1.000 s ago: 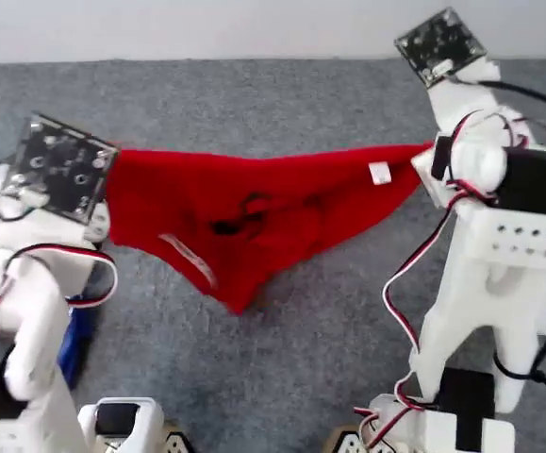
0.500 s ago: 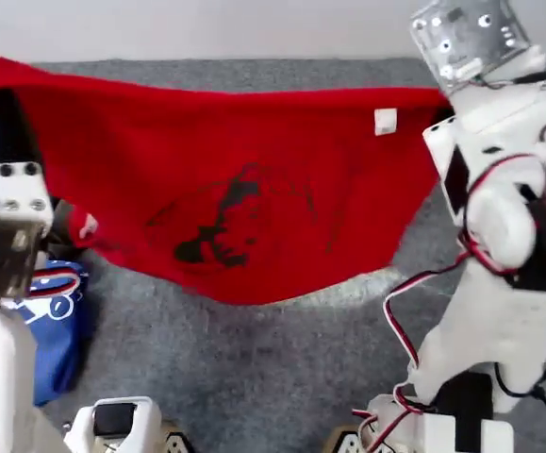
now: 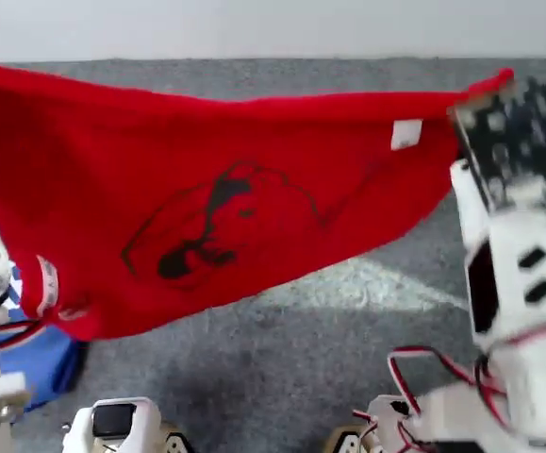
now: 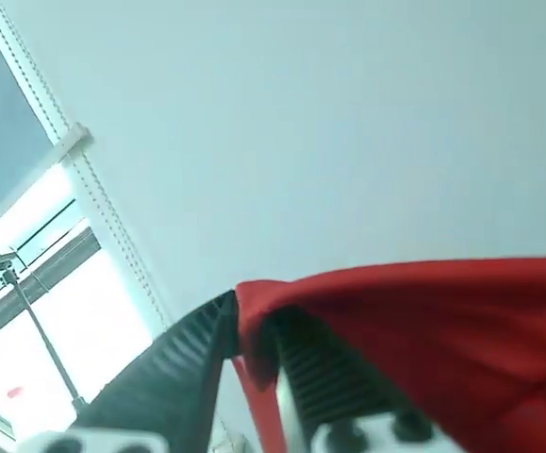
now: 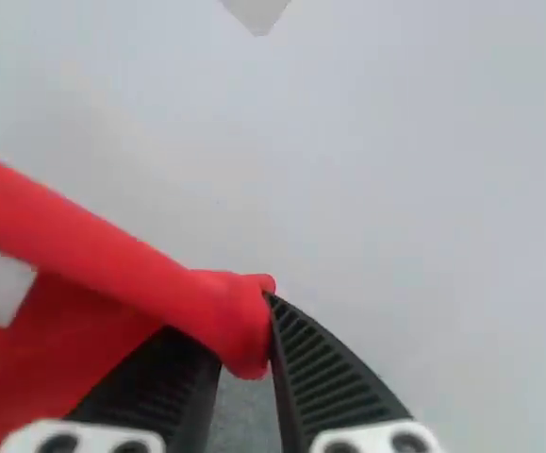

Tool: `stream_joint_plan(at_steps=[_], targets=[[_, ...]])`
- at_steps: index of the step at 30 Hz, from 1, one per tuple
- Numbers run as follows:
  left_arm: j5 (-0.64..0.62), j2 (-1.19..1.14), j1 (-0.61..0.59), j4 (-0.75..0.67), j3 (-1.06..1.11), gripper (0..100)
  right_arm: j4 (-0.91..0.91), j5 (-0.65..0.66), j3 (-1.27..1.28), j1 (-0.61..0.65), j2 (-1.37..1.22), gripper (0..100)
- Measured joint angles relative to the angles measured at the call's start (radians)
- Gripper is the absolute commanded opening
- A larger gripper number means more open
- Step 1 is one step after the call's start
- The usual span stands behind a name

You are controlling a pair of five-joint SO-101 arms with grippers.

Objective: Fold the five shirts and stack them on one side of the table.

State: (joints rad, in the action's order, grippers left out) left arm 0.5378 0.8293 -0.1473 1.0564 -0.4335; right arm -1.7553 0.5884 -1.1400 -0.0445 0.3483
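Red shirt (image 3: 235,208) stretched wide in the air over grey table (image 3: 348,377), print side up; L gripper (image 4: 251,321) clamped on one corner, R gripper (image 5: 239,330) pinching the opp rolled edge near white tag (image 3: 405,134). Blue shirt (image 3: 41,363) lies on table below L end

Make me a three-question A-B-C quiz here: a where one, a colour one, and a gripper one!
1. Where is the red shirt? A. stretched in the air over the table B. folded in a pile C. in a box
2. What colour is the cloth under its low corner? A. green B. yellow C. blue
3. The right gripper is: A. open B. shut on the red shirt C. holding a cup
Answers: 1 A, the left gripper and the right one hold its top edge up. 2 C, blue cloth peeks out there. 3 B, red fabric is pinched between its fingers.
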Motion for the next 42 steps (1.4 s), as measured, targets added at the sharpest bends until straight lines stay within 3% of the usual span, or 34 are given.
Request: stream_joint_plan(at_steps=[14,18,23,27,33,42], targets=[[0.0,0.002,0.0,0.278,-0.198,1,0.0,0.16,0.505,-0.061,0.413,0.9],[0.0,-0.011,0.029,0.307,-0.103,1,0.029,0.169,0.701,-0.064,0.408,0.9],[0.0,-0.068,0.1,0.304,0.149,1,0.21,0.169,1.008,-0.064,0.4,0.9],[0.0,-0.141,0.143,0.203,0.416,1,0.399,0.169,1.298,-0.058,0.396,0.9],[0.0,-0.25,0.147,-0.12,0.744,1,0.744,0.169,1.653,-0.002,0.388,0.9],[0.0,-0.448,0.124,-0.523,0.822,1,1.218,0.173,1.723,0.002,0.172,0.9]])
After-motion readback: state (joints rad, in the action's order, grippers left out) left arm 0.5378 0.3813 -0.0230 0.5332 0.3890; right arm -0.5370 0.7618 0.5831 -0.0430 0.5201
